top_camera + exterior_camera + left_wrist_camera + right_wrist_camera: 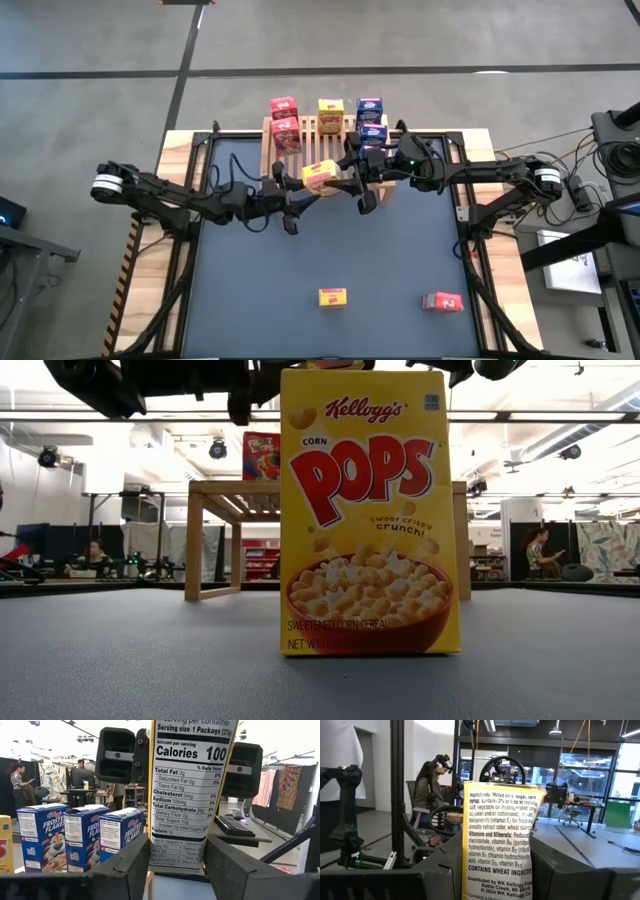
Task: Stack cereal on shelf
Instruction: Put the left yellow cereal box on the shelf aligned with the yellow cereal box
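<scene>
Held between left pincer (296, 192) and right pincer (352, 180) (both pinching it): small yellow cardboard cereal box (318, 175), long axis running up and down.

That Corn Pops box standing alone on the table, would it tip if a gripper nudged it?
Likely yes if pushed high: the Corn Pops box stands upright, taller than wide, on a narrow base. It looks like thin cardboard, so probably light and easily dented. A low push may slide it across the table.

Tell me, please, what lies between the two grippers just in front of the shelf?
A yellow cereal box sits between the left gripper and the right gripper, both shut on it, as both wrist views show.
</scene>
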